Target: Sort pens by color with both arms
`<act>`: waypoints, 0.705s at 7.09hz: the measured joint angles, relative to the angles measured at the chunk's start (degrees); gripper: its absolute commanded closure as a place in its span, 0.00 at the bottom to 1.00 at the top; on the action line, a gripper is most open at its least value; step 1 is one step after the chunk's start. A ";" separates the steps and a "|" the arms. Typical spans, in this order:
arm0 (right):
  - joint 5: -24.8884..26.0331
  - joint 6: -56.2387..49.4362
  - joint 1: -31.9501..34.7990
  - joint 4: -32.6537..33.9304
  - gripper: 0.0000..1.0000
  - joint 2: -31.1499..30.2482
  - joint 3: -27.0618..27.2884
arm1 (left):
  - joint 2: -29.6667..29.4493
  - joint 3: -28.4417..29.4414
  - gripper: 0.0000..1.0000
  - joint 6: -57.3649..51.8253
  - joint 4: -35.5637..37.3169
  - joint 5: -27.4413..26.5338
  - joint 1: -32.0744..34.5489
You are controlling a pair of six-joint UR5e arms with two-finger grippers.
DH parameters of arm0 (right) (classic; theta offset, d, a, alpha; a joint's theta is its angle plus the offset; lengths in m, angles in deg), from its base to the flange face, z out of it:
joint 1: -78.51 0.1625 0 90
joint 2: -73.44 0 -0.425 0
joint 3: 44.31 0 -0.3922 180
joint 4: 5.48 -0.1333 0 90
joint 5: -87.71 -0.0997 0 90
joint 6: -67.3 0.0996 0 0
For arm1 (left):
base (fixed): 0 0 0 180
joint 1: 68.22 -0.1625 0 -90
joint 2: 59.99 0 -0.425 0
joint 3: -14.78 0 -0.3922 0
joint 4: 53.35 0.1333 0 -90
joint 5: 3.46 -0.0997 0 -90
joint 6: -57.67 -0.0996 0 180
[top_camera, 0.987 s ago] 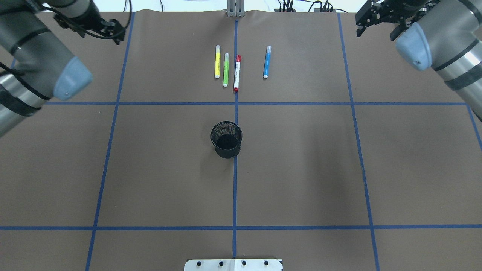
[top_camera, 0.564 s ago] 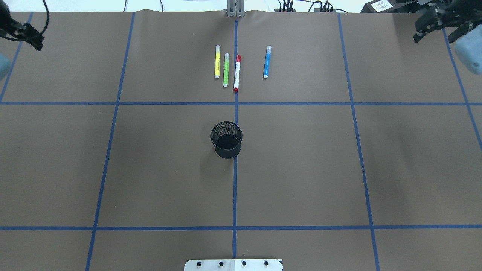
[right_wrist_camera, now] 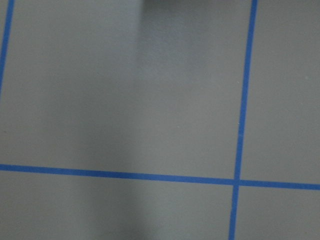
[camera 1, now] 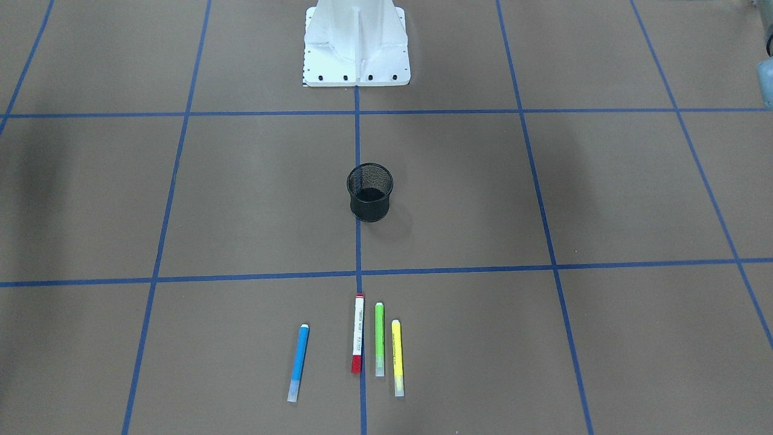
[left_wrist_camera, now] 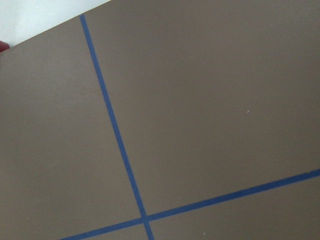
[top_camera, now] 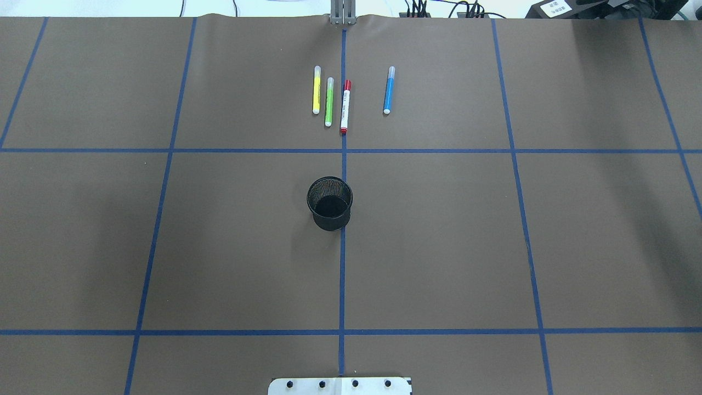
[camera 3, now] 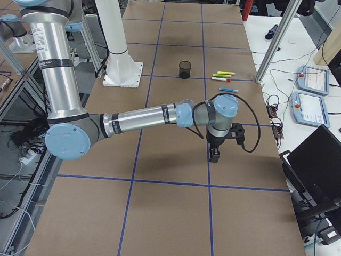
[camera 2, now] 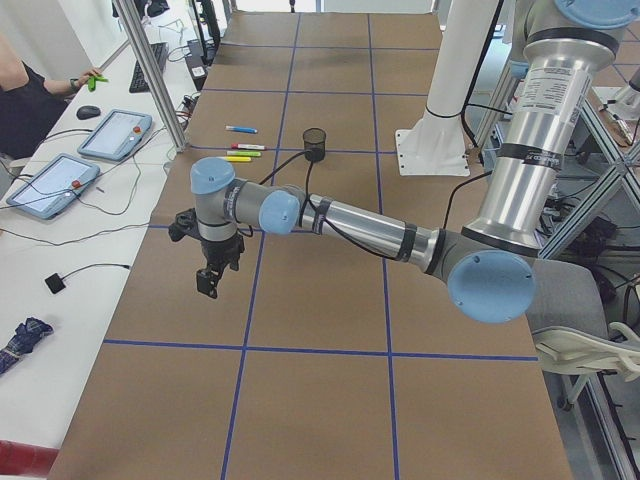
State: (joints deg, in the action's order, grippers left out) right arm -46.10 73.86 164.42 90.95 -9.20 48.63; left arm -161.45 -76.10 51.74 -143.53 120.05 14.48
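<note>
We see four pens lying flat on the brown counter [top_camera: 164,247], on its far side from the robot and beyond the black mesh cup [top_camera: 329,203], which stands upright on the centre tape line [top_camera: 342,274]. The yellow pen [top_camera: 316,90], the green pen [top_camera: 329,102] and the red-capped pen [top_camera: 345,107] lie side by side, close together and nearly parallel, and the red-capped pen rests on the centre line itself. The blue pen [top_camera: 389,90] lies apart from those three, toward the robot's right, and runs much the same way. Neither arm shows in the overhead view. From the counter's left end we see the left arm [camera 2: 360,225] stretched out low, with the left tool [camera 2: 207,285] hanging above the surface and pointing down, well apart from the pens. From the right end, the right arm [camera 3: 138,120] reaches out likewise, and the right tool [camera 3: 214,156] hangs pointing down over the counter, also far from the pens. Both tools are open. Both wrist cameras show brown surface crossed by blue tape lines. The white base [camera 1: 356,42] stands bolted at the robot's edge of the counter.
</note>
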 measured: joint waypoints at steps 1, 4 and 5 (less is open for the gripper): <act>-1.37 -0.39 1.55 -0.09 0.00 -2.65 0.12 | 1.99 0.17 0.00 -0.70 -0.24 0.16 0.73; -2.28 0.08 3.70 -0.15 0.00 -6.46 1.30 | 4.62 1.78 0.00 0.96 0.18 3.30 1.94; -2.60 0.22 3.78 -0.13 0.00 -6.82 1.44 | 5.23 2.29 0.00 2.44 0.19 6.20 2.36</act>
State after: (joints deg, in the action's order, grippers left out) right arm -48.70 74.07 168.20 90.82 -16.02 50.07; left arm -156.22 -73.81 54.18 -143.34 126.26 16.84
